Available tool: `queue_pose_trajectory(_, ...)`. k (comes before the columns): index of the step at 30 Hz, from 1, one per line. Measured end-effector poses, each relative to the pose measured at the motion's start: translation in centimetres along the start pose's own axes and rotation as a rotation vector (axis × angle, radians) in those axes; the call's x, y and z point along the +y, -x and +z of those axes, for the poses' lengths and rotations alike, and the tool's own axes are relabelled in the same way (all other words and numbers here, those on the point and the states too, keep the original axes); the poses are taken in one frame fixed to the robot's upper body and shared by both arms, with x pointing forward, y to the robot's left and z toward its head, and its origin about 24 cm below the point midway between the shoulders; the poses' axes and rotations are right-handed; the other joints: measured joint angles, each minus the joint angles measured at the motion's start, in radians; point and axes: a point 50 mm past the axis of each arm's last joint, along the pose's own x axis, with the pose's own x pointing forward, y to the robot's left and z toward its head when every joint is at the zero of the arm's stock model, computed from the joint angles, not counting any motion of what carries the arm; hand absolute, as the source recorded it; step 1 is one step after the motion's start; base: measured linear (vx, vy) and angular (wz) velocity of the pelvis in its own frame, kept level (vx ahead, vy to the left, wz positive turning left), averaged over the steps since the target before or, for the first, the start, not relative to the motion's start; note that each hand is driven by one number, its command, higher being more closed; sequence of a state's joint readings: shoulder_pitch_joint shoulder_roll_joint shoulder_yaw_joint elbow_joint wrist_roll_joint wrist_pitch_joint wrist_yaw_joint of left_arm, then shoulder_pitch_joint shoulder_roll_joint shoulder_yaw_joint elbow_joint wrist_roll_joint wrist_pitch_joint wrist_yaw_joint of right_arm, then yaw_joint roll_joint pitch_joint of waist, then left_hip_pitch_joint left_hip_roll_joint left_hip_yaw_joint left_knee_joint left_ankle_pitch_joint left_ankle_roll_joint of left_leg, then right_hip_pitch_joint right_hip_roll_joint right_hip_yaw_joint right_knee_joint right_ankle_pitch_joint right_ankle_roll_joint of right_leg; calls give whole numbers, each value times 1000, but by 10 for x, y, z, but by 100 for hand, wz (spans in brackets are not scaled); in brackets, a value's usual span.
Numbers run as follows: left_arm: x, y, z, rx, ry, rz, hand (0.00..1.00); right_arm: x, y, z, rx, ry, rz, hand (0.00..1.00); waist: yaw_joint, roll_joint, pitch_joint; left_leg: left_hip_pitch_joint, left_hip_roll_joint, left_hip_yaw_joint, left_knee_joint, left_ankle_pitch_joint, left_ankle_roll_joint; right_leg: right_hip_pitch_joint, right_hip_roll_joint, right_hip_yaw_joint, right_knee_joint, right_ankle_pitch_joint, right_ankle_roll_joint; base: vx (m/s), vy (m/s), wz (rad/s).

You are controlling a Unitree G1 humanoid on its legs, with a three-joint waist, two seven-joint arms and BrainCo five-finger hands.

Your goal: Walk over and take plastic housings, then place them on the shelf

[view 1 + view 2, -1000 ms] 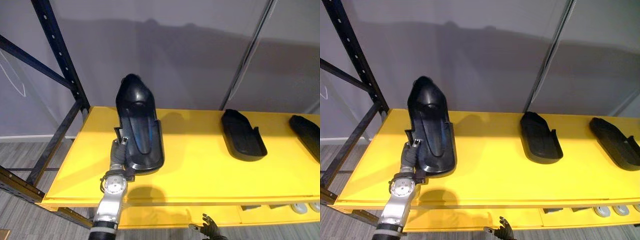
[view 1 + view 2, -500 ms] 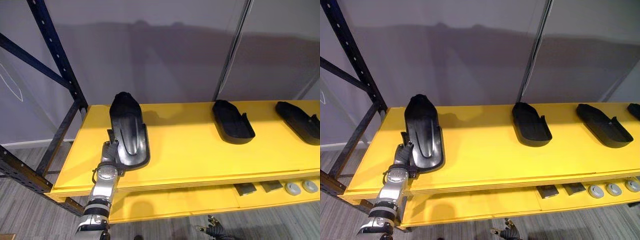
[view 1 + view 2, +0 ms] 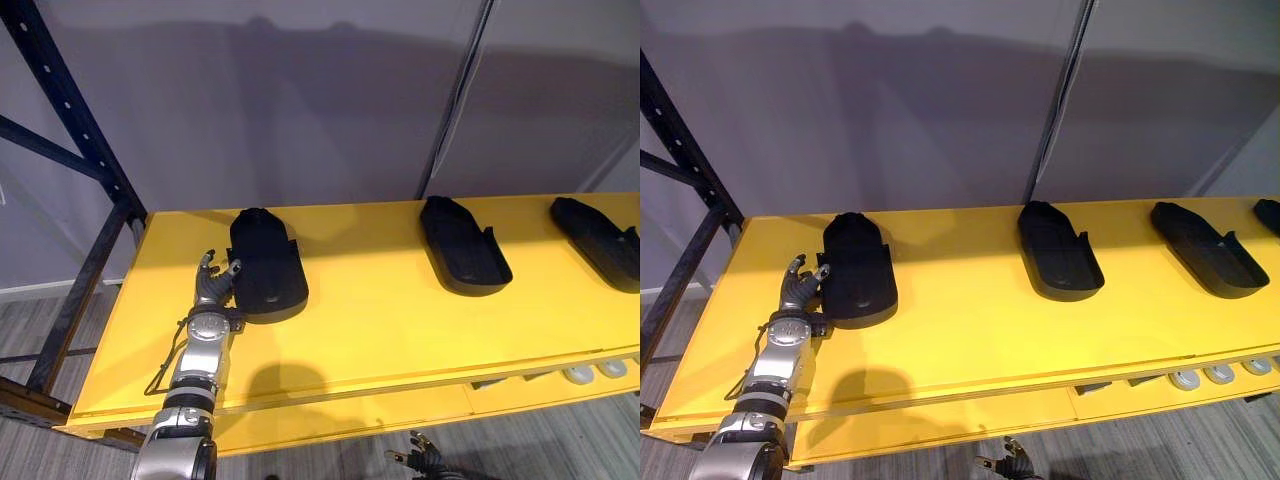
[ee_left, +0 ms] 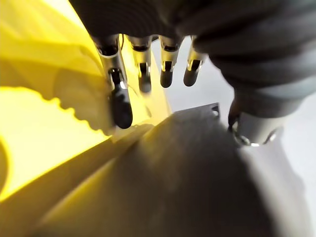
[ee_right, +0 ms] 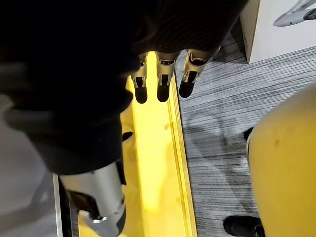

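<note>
Since the earlier frames, the left housing (image 3: 266,266) has gone from standing tilted in the left hand's (image 3: 212,287) grip to lying flat on the yellow shelf (image 3: 380,320), and the hand has let go of it. The camera has also shifted.

1. Right hand (image 3: 418,458): hangs low in front of the shelf edge, above the grey floor (image 5: 222,123). Its fingers (image 5: 162,81) are loosely extended and hold nothing.
2. Lower level (image 3: 940,420): a second yellow board under the shelf carries round grey parts (image 3: 585,373) toward the right.
3. Left hand: rests over the shelf's left portion, just beside the near left edge of the left housing. Its fingers (image 4: 121,103) are spread and straight, with the thumb apart from them, and nothing is held. Whether a fingertip touches the housing cannot be determined.
4. Left housing: black, long axis running away from the robot, rounded near end toward the shelf front.
5. Middle housing (image 3: 464,258): flat on the shelf, well apart from the left housing.
6. Right housing (image 3: 600,240): flat on the shelf, farther right, apart from the middle one. A fourth housing (image 3: 1270,215) is cut off by the right edge.
7. Behind: a dark upright (image 3: 75,130) at the left end, a silver post (image 3: 455,100) and a grey wall (image 3: 300,110).
</note>
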State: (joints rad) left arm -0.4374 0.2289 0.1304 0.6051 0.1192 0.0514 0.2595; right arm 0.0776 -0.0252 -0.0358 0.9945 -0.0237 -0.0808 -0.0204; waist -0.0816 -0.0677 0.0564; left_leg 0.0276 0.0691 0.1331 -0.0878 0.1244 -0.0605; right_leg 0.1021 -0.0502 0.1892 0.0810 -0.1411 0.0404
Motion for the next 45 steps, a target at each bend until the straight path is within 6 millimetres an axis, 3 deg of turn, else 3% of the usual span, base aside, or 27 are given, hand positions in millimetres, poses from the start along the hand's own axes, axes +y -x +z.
queue_pose_trajectory(8, -2, 14, 27, -144, 75, 23, 0, 0, -1, 2, -7, 0, 0, 0, 8, -5, 21, 0, -3, -2, -5, -12, -8, -4, -6, -2, -2, 0, 2, -92, 22, -2)
queue_pose_trajectory(11, 3, 31, 36, -231, 115, 42, 0, 0, 0, 1, -3, -2, -1, 0, 19, -5, 21, -1, -5, -5, -5, -12, -7, -2, -8, -5, -5, -5, 1, -29, 7, 8)
queue_pose_trajectory(12, 0, 66, 61, -417, 127, 46, 0, 0, 1, -4, 7, -5, -3, 0, 51, -7, 19, -13, -7, -19, -4, -8, -2, -5, -8, -7, -3, -2, 5, 50, -12, 17)
queue_pose_trajectory(15, -4, 78, 71, -475, 160, 44, 0, 0, 2, -4, 7, -6, -3, 0, 53, -7, 16, -14, -5, -19, 0, -8, -2, -4, -6, -7, -2, -2, 6, 32, -9, 5)
queue_pose_trajectory(16, -9, 84, 77, -497, 193, 32, 100, 1, 3, -4, -4, -9, -2, 0, 53, -6, 13, -17, -2, -18, 0, -7, -2, -2, -3, -5, 2, -1, 6, 15, -12, -6)
queue_pose_trajectory(17, -36, 128, 63, -517, 194, -154, 100, 4, 6, -8, -10, -19, 2, 0, 62, -7, -3, -15, 7, -14, 0, -10, -4, -9, 5, 3, 17, 0, 7, -12, -11, -12)
queue_pose_trajectory(18, -47, 138, 56, -496, 196, -231, 100, 5, 7, -10, -6, -13, 6, 0, 75, -7, -7, -15, 15, -7, -3, -19, -5, -13, 6, 11, 17, 0, 7, -67, -5, -17)
queue_pose_trajectory(23, -55, 143, 45, -453, 212, -266, 100, 2, 9, -12, -10, -8, -3, 0, 76, 4, -22, -10, 25, 0, -4, -25, -7, -22, 14, 18, 17, 0, 6, -102, -3, -7)
queue_pose_trajectory(27, -90, 148, 4, -292, 82, -446, 100, 3, 9, -12, -11, 0, -3, 0, 71, 7, -30, -3, 21, 10, -5, -14, -14, -19, 15, 18, 14, -10, 23, -60, 6, -5)
queue_pose_trajectory(31, -99, 146, -25, -180, -25, -480, 100, 3, 9, -12, -10, 0, -5, 0, 70, 7, -30, -2, 19, 31, -4, -14, -14, -25, 13, 35, 11, -10, 23, -5, 16, -13)
queue_pose_trajectory(45, -90, 103, -25, -183, -121, -333, 100, 1, 4, -8, 5, 13, -11, 0, 37, 17, -32, 10, 21, 50, -4, -23, -15, -15, 14, 52, -8, -1, 8, -2, 8, -4)
